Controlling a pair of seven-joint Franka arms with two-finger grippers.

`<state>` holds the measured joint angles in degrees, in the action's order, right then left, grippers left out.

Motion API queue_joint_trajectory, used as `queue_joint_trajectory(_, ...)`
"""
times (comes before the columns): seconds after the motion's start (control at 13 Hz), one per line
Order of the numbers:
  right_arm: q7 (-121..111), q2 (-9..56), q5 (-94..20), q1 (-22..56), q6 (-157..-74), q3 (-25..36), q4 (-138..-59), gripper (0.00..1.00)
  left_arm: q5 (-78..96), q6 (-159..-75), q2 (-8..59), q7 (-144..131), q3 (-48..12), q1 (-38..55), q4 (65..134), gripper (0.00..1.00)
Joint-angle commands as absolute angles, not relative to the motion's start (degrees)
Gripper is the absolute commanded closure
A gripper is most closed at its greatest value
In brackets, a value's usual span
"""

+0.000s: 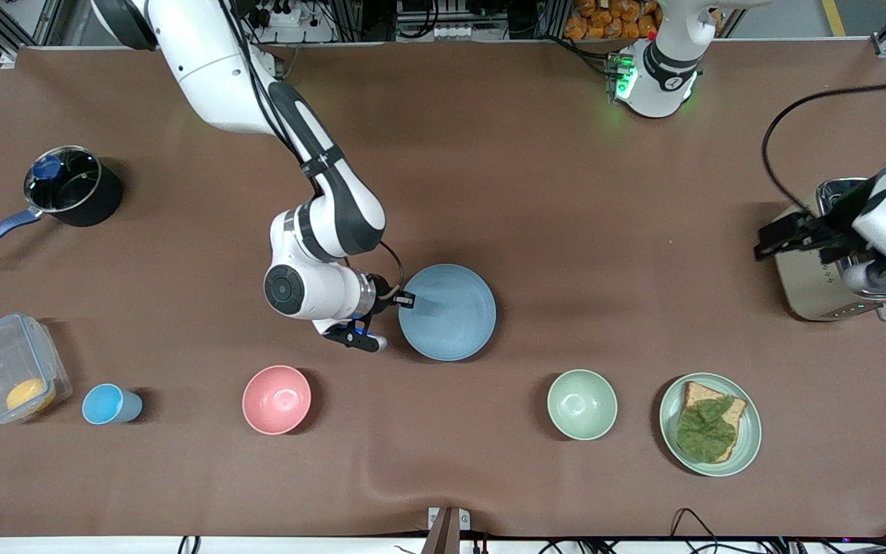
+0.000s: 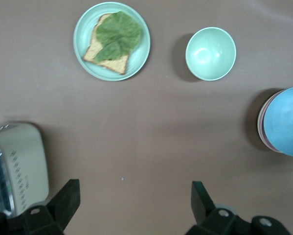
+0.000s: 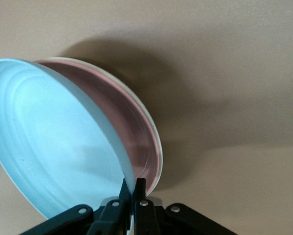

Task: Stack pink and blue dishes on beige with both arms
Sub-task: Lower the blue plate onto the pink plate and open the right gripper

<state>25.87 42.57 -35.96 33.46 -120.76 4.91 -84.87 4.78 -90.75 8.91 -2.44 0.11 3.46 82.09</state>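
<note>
Blue plate (image 1: 451,314) over pink plate (image 3: 136,132) on brown table (image 1: 566,192), right hand (image 1: 404,300) on rim.

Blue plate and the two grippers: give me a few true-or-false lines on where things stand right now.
1. The right gripper is shut on the rim of the blue plate. True.
2. The blue plate lies flat on the pink plate. False: one edge is lifted, the right wrist view shows a gap.
3. The left gripper holds the green bowl. False: it is open over bare table by the toaster.
4. A beige plate edge shows under the pink plate. True.
</note>
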Motion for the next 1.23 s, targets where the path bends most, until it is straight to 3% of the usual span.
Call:
queue_joint_trajectory(0.0,26.19,43.06,-37.27,33.57,-121.46,5.19,-84.46,0.04,4.39,-94.38,0.29,-2.73,-0.97,2.81,94.1,0.0)
queue_joint_trajectory(0.08,26.19,43.15,-37.27,33.57,-122.07,5.19,-84.46,0.0,4.39,-95.7,-0.87,-2.12,-0.88,2.99,95.61,0.0)
queue_joint_trajectory(0.69,23.83,41.75,-35.78,29.81,-120.86,5.8,-83.5,0.0,3.78,-95.71,0.61,1.23,-0.79,2.72,93.16,0.0)
queue_joint_trajectory(1.15,4.6,38.06,-28.06,18.29,-107.95,10.09,-83.76,0.0,3.17,-95.71,0.62,1.14,-0.88,2.81,92.81,0.0)
